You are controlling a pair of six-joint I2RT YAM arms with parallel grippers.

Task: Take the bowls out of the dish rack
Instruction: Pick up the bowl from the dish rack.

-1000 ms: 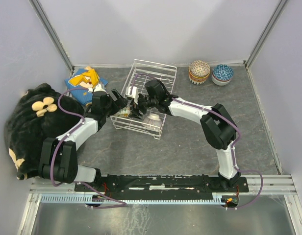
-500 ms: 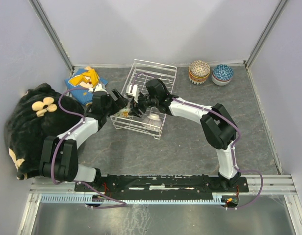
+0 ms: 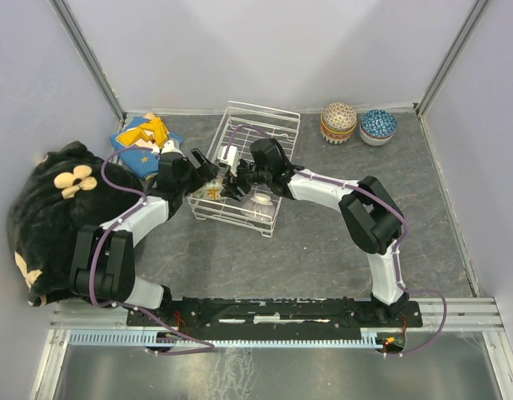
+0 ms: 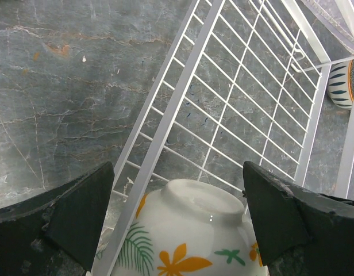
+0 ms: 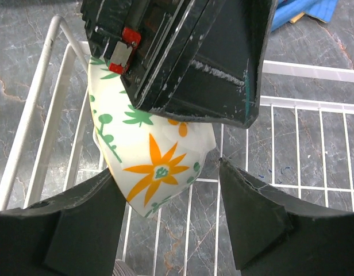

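Both arms stretched into the dish rack (image 3: 266, 113) mid-frame, the left gripper (image 4: 177, 172) gaping around an upturned floral bowl (image 4: 191, 230) by its left wall, the right gripper (image 5: 170, 172) likewise released beside it.

The flowered bowl (image 4: 191, 241) is white with orange flowers and green leaves. The rack (image 4: 184, 75) is white wire, on a dark grey marbled table (image 3: 323, 250). At the table's far right corner stand a beige dotted bowl (image 3: 339, 122) and a blue dotted bowl (image 3: 378, 125).
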